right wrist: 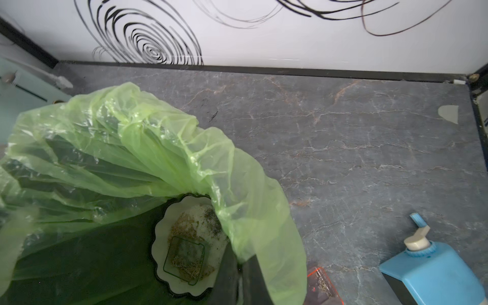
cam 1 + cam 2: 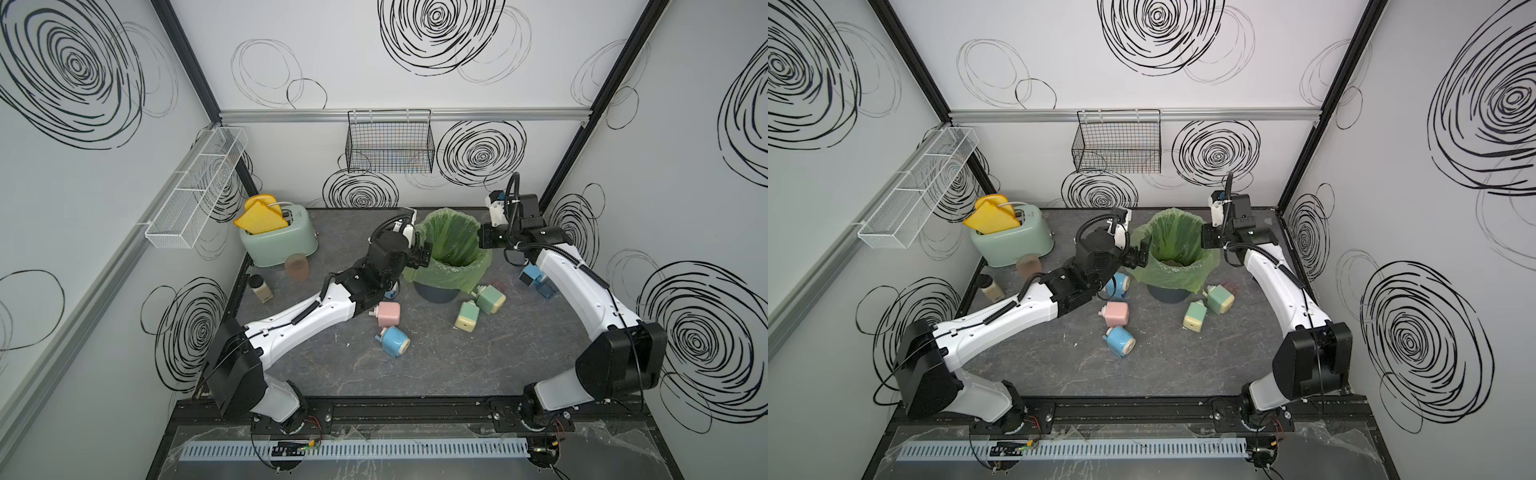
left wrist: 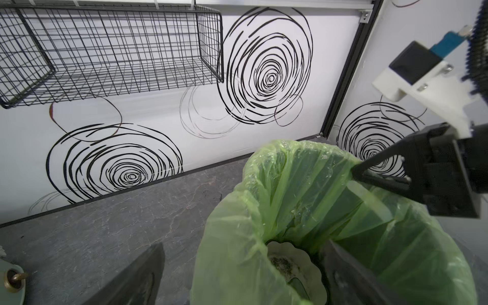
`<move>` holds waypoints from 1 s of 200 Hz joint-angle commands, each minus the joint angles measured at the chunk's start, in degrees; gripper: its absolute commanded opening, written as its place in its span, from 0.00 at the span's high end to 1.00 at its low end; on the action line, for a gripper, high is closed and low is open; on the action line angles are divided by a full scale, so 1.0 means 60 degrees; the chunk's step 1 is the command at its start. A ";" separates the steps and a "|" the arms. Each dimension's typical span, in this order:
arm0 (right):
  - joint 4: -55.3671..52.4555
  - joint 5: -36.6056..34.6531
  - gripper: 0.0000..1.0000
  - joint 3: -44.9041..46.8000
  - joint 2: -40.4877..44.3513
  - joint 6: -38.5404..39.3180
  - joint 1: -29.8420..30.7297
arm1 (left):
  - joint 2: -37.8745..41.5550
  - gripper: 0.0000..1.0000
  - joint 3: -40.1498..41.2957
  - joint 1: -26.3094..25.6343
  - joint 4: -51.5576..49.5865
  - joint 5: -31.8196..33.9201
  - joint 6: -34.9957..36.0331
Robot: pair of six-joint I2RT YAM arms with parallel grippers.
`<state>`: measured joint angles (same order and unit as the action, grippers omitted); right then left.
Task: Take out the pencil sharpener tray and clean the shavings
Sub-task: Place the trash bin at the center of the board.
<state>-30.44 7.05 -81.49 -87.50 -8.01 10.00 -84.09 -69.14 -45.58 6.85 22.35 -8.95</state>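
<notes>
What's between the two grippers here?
The open mouth of the green-lined bin; the left gripper is at one rim, the right gripper at the opposite rim. Both top views show it.

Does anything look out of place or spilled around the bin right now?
Yes. A clear tray lies at the bottom of the green-lined bin among the shavings, as if dropped in whole. An orange tray holding more flecks sits on the table beside the bin.
</notes>
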 commanded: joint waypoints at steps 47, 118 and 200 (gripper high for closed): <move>0.2033 -0.0557 0.90 -0.1394 -0.1306 -0.1160 -0.1400 | 0.1001 0.03 -0.0027 0.0017 -0.0246 0.0282 0.0148; 0.3811 0.0656 0.34 -0.0207 -0.0050 -0.0598 -0.1684 | 0.2091 0.03 0.0795 0.0730 -0.1424 -0.0501 -0.0423; 0.4295 0.1508 0.10 0.5628 0.5194 0.0045 0.3943 | 0.3787 0.03 0.2706 0.2594 -0.3116 -0.3153 -0.2298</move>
<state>-5.32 15.31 -55.86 -60.25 -8.32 25.41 -64.25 -56.38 -33.21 -10.17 10.52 -17.06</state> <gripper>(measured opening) 0.897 0.974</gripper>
